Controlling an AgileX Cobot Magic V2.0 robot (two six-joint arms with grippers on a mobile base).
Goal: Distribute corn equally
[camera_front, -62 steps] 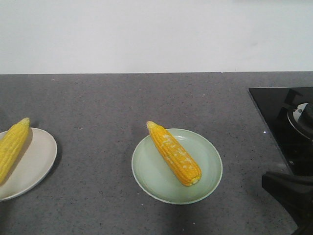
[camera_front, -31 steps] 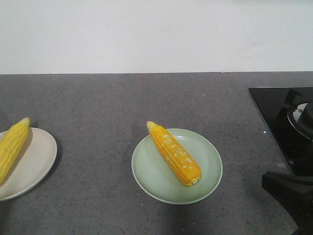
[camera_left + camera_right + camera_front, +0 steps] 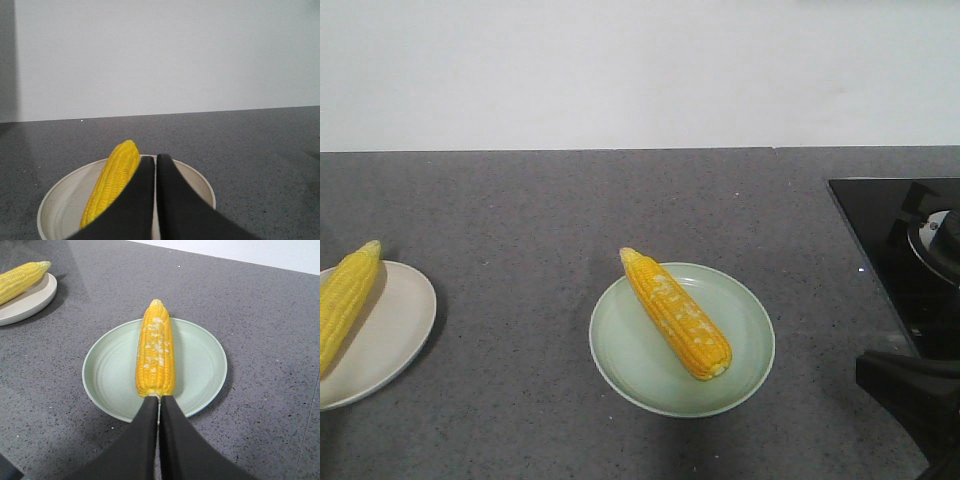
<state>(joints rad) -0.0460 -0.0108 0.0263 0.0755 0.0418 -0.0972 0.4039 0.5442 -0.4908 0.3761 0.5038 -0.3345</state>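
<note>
A plain white wall (image 3: 640, 70) backs my speckled grey stone desk (image 3: 540, 210), with a glossy black hob (image 3: 895, 250) set in at the right. A pale green round plate (image 3: 740, 350) carries one ribbed, tapered corn cob (image 3: 677, 313); a cream plate (image 3: 395, 330) carries another (image 3: 345, 300). My left tool (image 3: 155, 165) and right tool (image 3: 160, 402) both have their matte black fingers pressed together, empty.
</note>
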